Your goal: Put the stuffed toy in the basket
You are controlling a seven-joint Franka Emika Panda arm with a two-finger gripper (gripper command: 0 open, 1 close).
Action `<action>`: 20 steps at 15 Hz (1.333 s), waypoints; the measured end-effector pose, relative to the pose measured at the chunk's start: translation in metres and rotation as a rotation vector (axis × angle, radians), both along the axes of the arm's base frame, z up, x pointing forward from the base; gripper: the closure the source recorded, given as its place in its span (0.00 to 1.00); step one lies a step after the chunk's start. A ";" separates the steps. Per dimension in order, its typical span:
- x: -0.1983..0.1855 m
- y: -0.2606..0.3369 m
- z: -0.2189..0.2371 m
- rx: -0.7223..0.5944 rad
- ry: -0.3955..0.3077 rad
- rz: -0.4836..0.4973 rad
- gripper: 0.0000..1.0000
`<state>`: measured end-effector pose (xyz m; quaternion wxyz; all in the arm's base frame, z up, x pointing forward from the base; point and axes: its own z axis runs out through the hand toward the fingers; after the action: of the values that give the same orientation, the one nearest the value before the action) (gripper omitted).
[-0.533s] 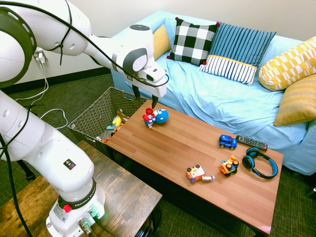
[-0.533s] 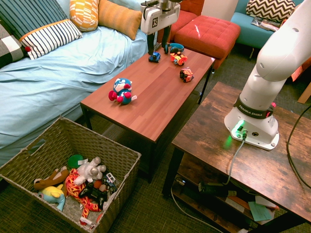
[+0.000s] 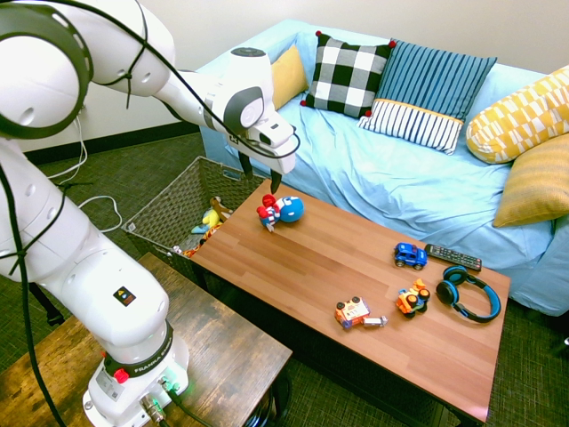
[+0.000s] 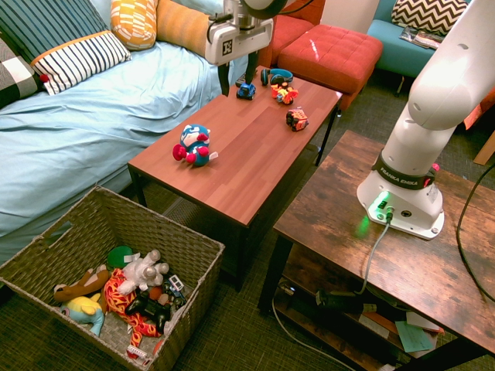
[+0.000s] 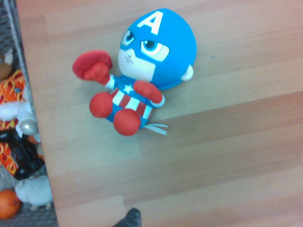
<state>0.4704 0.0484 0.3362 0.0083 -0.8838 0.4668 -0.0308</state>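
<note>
Nothing's grabbed yet: you're hovering the gripper (image 3: pixel 275 179) above the toy (image 3: pixel 283 210), fingers apart w/ nothing btwn them, clear of it.

Near to far in the 2nd ext view: basket (image 4: pixel 193 251) is sitting on the floor at approx 7 o'clock from the table (image 4: pixel 255 158), woven wicker, slanted sides, already holding a heap of other plush and plastic bits. Toy is lying on its side on the table's basket end, well inside the edge. Soft round blue head w/ a white A, red mitts and feet, striped tummy. Wood-grain top is looking smooth and flat.

Left to do: drop down, close on the toy, lift, swing over the basket, let go. I'd guess the big round head squashes easily, so grip there.
</note>
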 end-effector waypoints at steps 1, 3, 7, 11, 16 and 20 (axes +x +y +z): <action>0.015 0.000 -0.015 0.013 0.002 -0.038 0.00; 0.046 -0.001 -0.042 0.035 0.009 -0.102 0.00; 0.109 -0.010 -0.106 0.055 0.038 -0.175 0.00; 0.152 -0.001 -0.170 0.060 0.071 -0.192 0.00; 0.172 0.003 -0.210 0.062 0.105 -0.207 1.00; 0.174 0.002 -0.212 0.068 0.123 -0.208 1.00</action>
<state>0.6448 0.0508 0.1239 0.0066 -0.8300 0.5564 0.0386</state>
